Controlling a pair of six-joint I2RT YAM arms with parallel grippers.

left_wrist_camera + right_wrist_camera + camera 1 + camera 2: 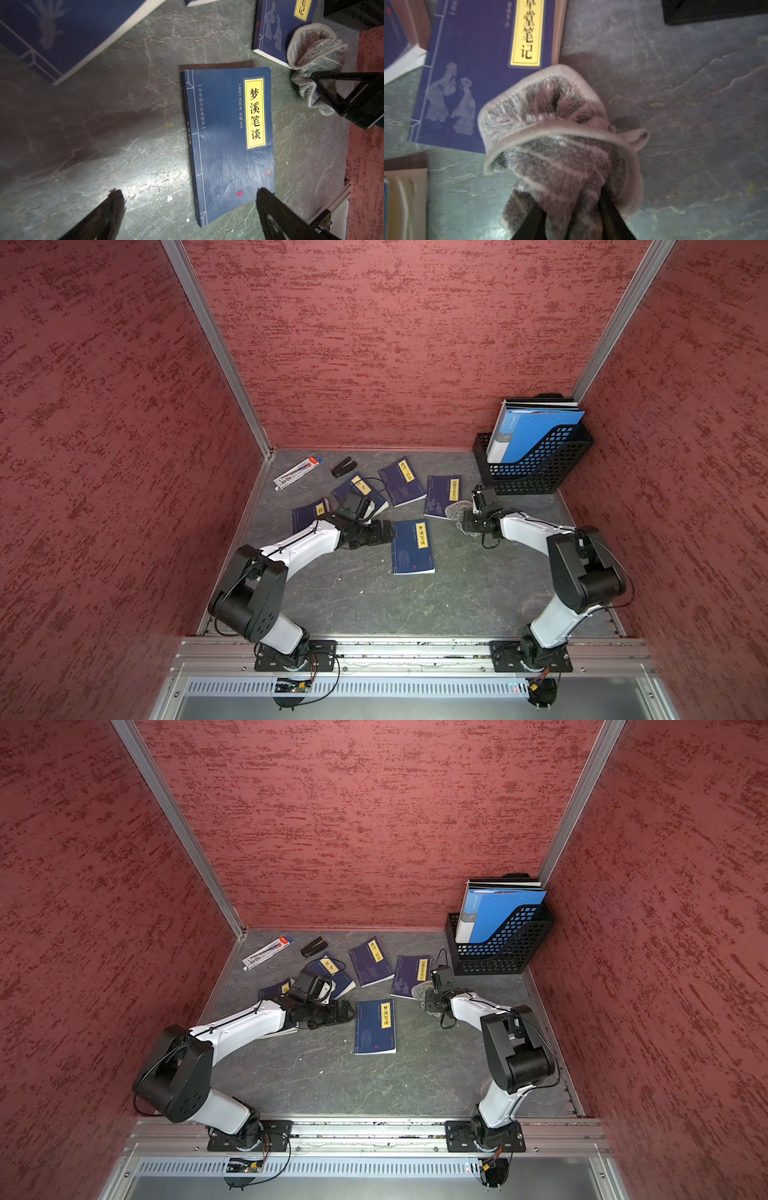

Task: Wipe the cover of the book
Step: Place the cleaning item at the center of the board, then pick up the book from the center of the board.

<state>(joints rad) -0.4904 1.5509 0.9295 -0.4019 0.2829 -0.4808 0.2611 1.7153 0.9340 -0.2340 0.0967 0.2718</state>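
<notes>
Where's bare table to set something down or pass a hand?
Widest bare table: between the front book, the front rail and both arm bases. Smaller strip between the file rack and the right arm. Crowded: back middle, with the other books, stapler, pen pack, left hand and cloth.

A grey-green marbled tabletop (pixel 357 601) is seen; five dark blue books are scattered on it: a centre book (pixel 412 546), a far book (pixel 402 482), a right book (pixel 443 496), a half-covered book (pixel 349 488) and a left book (pixel 309 514); a grey cloth (pixel 456 512) is draped over the right book's near corner; a pen pack (pixel 297 472) and a small black object (pixel 343 467) are placed far left; a mesh file rack (pixel 536 472) is stood far right.
</notes>
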